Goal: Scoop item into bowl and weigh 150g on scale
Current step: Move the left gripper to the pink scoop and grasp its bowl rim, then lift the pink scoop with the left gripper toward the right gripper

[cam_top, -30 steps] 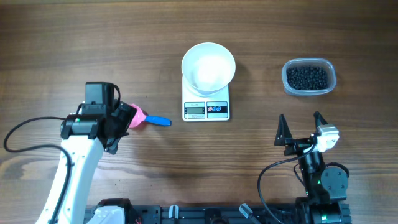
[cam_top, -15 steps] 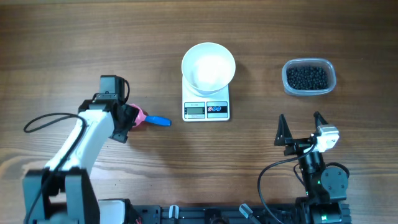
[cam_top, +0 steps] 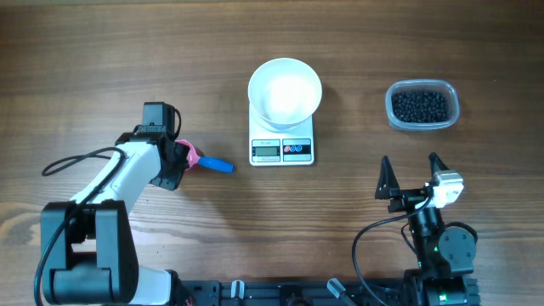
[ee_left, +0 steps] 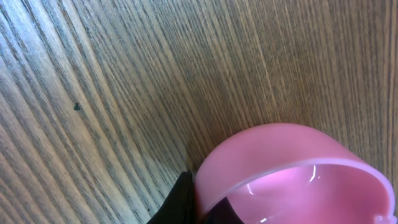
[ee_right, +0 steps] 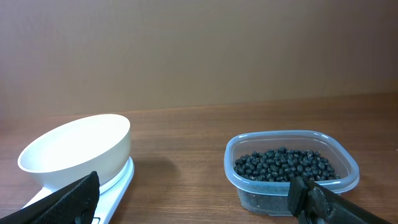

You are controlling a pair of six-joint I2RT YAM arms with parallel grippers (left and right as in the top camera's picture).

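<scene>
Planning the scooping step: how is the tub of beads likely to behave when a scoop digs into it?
The tub looks like thin clear plastic standing loose on the table, so it may slide or tip under a sideways push. The beads are small, round and glossy; they will probably roll off the scoop and scatter if spilled.

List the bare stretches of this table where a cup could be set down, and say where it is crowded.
Free: the strip between the bowl on the scale and the tub; the far-left corner beyond the left claw; the front middle, between scale and right claw. Crowded: left of the scale, where the left claw grips the scoop.
</scene>
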